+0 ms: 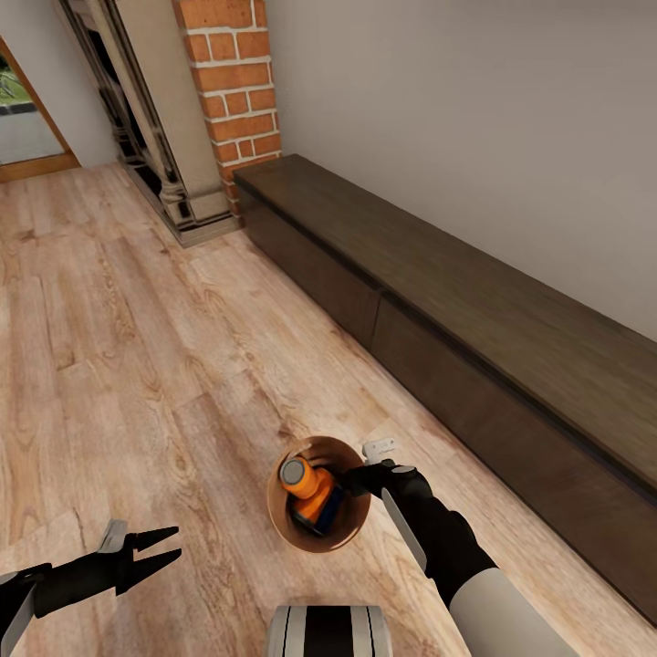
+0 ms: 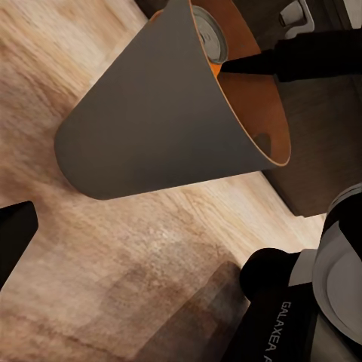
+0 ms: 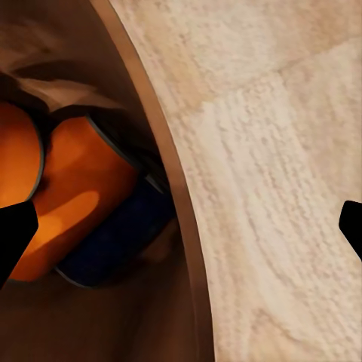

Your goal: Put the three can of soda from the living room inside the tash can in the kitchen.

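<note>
The trash can point(image 1: 276, 516), pale grey outside and brown inside, stands on the wood floor just in front of me. Orange soda cans point(image 1: 310, 488) lie piled inside it; in the right wrist view I make out two, one point(image 3: 83, 204) beside another point(image 3: 15, 151), and a third, dark blue one beside them. A grey can top point(image 2: 211, 38) peeks over the rim in the left wrist view. My right gripper point(image 1: 363, 467) is open and straddles the bin's rim point(image 3: 170, 188), one finger inside and one outside. Off to the bin's left, my left gripper point(image 1: 176, 542) hangs open and holds nothing.
A long low dark-brown cabinet point(image 1: 474, 310) runs along the wall on the right, close to the bin. The red brick fireplace point(image 1: 233, 82) stands at the far end. Light wood floor point(image 1: 137, 347) stretches to the left and ahead. My own base point(image 1: 328, 630) sits just below the bin.
</note>
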Available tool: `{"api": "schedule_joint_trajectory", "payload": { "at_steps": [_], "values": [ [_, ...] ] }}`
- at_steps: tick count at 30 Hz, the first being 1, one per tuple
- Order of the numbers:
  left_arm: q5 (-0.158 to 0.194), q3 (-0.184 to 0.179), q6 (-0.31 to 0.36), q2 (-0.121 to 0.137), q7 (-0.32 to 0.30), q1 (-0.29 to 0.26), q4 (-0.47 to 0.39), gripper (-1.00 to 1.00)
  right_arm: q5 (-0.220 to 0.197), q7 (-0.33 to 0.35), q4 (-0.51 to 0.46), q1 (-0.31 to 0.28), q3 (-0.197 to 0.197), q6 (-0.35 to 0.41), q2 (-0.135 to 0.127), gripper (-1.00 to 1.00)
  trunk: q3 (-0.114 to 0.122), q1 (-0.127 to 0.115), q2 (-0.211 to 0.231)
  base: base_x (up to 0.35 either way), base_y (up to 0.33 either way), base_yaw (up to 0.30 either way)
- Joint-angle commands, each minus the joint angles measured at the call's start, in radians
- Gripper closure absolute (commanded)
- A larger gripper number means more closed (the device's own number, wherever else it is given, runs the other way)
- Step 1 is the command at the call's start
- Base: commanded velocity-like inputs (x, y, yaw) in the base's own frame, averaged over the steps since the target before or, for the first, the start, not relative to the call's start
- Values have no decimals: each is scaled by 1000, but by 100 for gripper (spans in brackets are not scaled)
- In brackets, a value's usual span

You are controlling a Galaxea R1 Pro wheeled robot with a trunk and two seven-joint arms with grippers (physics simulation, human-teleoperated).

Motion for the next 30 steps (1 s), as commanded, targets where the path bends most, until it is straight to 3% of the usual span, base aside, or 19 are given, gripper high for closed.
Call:
{"api": "schedule_joint_trajectory", "payload": {
  "at_steps": [1,24,30],
  "values": [
    [0,0,0,0,0,0,0,-100,0,0,0,0,0,0,0,-100,0,0,0,0,0,0],
    [0,0,1,0,1,0,0,-100,0,0,-1,0,0,0,0,-100,0,0,0,0,0,0],
    [0,0,1,0,1,0,0,-100,0,0,-1,0,0,0,0,-100,23,-3,1,0,0,0]
  ]
}}
